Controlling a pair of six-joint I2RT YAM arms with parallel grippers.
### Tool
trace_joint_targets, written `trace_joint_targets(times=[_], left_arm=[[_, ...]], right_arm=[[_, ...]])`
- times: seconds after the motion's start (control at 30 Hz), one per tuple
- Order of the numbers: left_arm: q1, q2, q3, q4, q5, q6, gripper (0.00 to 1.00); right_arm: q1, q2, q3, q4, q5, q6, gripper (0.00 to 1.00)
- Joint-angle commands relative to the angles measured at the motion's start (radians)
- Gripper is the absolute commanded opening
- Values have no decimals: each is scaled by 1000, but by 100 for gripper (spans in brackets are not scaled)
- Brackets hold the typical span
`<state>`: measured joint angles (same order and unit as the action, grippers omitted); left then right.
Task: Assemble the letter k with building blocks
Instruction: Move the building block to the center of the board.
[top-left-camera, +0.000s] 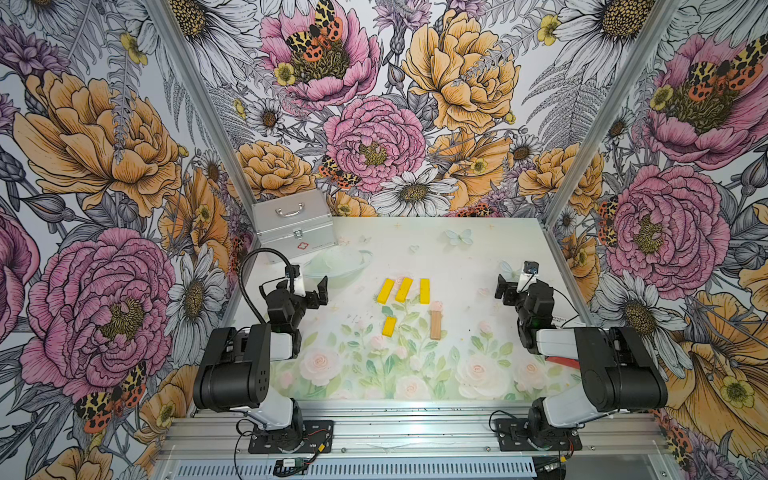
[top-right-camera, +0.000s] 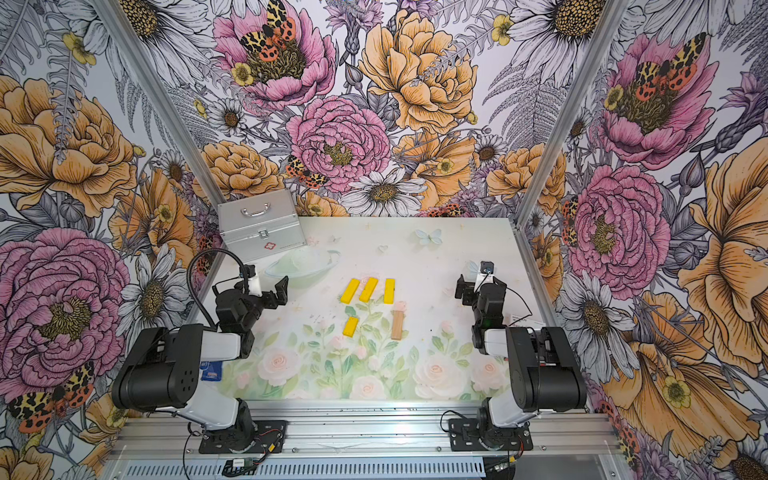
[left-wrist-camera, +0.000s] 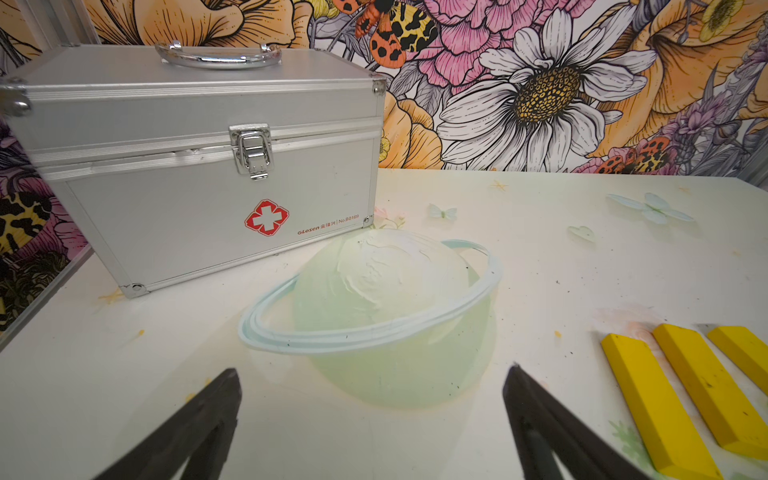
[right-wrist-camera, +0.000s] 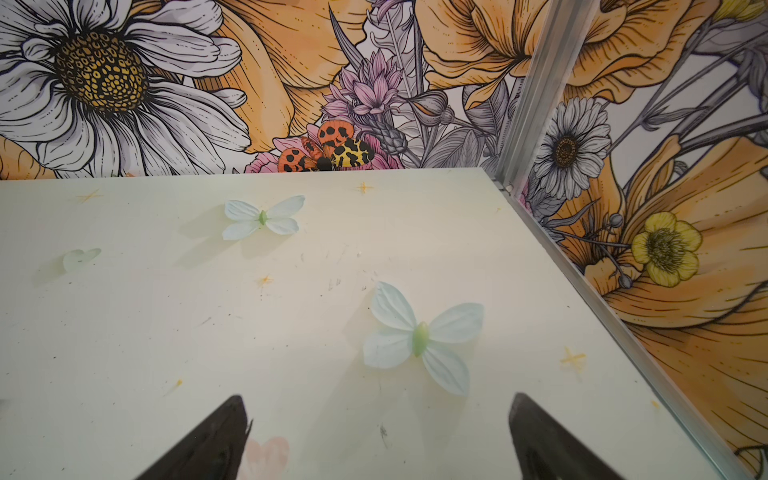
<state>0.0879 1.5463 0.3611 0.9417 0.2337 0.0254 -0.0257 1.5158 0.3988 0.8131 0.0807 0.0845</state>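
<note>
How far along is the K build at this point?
Done: nothing, no K shape yet. Three long yellow blocks lie side by side, with the short yellow block and the tan block separate, nearer the robot. In hand: nothing; the left gripper and right gripper are open and empty, off to the sides. Left: the whole stem and both diagonal arms.

Overhead stereo pair; wrist cameras near table (right-wrist-camera: 166, 332)

Back-left corner: silver case (top-left-camera: 293, 226) blocks you there.
Middle: three yellow building blocks (top-left-camera: 404, 289) lie close together; you get wider gaps around the other two.
Far right: open table (top-left-camera: 465, 257), you pass freely.
</note>
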Motion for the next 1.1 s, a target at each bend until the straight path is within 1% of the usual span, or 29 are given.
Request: trace_joint_targets(times=[0.0,0.3,0.4,0.5,0.57,0.63,0.67,0.73,0.8,0.87,0.9,0.93,0.97,1.0,1.03,1.07], left_arm=[[10,9,3,30,15,-9,99],[23,12,-3,49,46,-16,99],[23,11,-4,50,46,-16,99],[23,3,-8,51,20,-27,99],[23,-14,-17,55,-6,-36,99],[18,-28,-24,54,-36,-39,99],[12,-38,-23,46,-61,-40,99],[-14,-81,-22,0,-150,-36,99],[-57,-144,-16,-68,-247,-16,99],[-110,-207,-4,-141,-354,15,99],[-148,-241,9,-190,-421,32,99],[-183,-275,36,-286,-505,21,99],[-201,-300,80,-388,-549,-25,99],[-213,-316,133,-506,-570,-79,98],[-229,-323,179,-583,-568,-108,96],[-252,-324,209,-624,-556,-110,95]], right_arm=[[-3,13,5,11,-14,-5,99],[-3,11,3,13,-16,-2,99],[-3,3,8,0,6,8,99],[-3,-22,29,-57,17,9,99],[5,-55,63,-144,11,-9,99],[14,-81,102,-244,31,-18,99],[19,-89,118,-282,59,-14,99],[24,-109,155,-373,118,6,99],[28,-133,190,-458,148,31,99],[29,-155,236,-561,150,72,99],[31,-163,267,-621,150,104,99],[32,-166,303,-691,144,139,99],[36,-167,336,-744,130,156,99],[43,-167,369,-805,112,169,99],[54,-163,401,-857,106,180,99],[67,-162,429,-900,102,192,100]])
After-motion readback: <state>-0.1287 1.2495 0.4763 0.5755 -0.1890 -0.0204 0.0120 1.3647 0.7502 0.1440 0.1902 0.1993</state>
